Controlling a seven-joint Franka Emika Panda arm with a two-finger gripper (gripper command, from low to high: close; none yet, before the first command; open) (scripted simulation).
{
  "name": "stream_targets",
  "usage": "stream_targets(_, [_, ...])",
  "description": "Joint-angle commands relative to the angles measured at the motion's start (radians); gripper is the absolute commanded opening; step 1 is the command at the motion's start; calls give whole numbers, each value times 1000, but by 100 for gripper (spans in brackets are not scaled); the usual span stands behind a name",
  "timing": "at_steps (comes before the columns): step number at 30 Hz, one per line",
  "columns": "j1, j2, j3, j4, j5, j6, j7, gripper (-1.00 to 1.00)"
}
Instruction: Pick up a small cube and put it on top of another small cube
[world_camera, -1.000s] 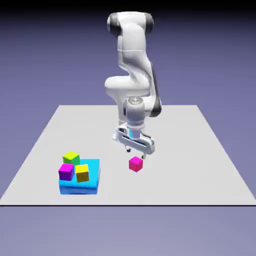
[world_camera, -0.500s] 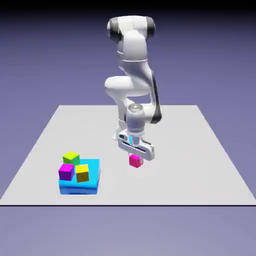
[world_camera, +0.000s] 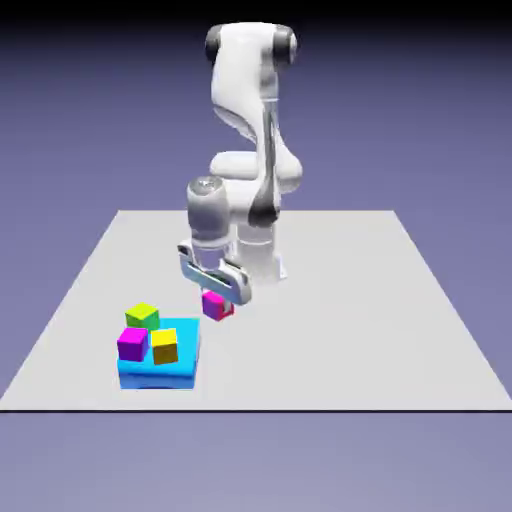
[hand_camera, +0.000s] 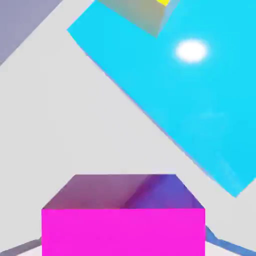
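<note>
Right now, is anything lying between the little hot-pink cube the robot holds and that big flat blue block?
No. In both views only bare grey table separates the small hot-pink cube from the flat cyan-blue block.

The arm (world_camera: 245, 130) is glossy white, built of fat rounded links with dark grey bands at the joints. A dark cap sits at each end of the top link. The wrist is a pale grey cylinder with a round flat top. The tool (world_camera: 214, 290) has a white crossbar and small grey fingers (hand_camera: 225, 243)
</note>
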Motion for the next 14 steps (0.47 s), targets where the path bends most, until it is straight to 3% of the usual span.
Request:
stream_targets(1, [-27, 2, -21, 36, -13, -35, -23, -100])
stream_targets(6, [-126, 8, -99, 167, -51, -161, -111, -100])
stream_targets(11, [-132, 155, -89, 117, 0, 32, -149, -100])
stream_targets(12, [-132, 155, -89, 117, 0, 32, -149, 100])
stream_targets(14, [-130, 122, -92, 128, -11, -11, -141, 100])
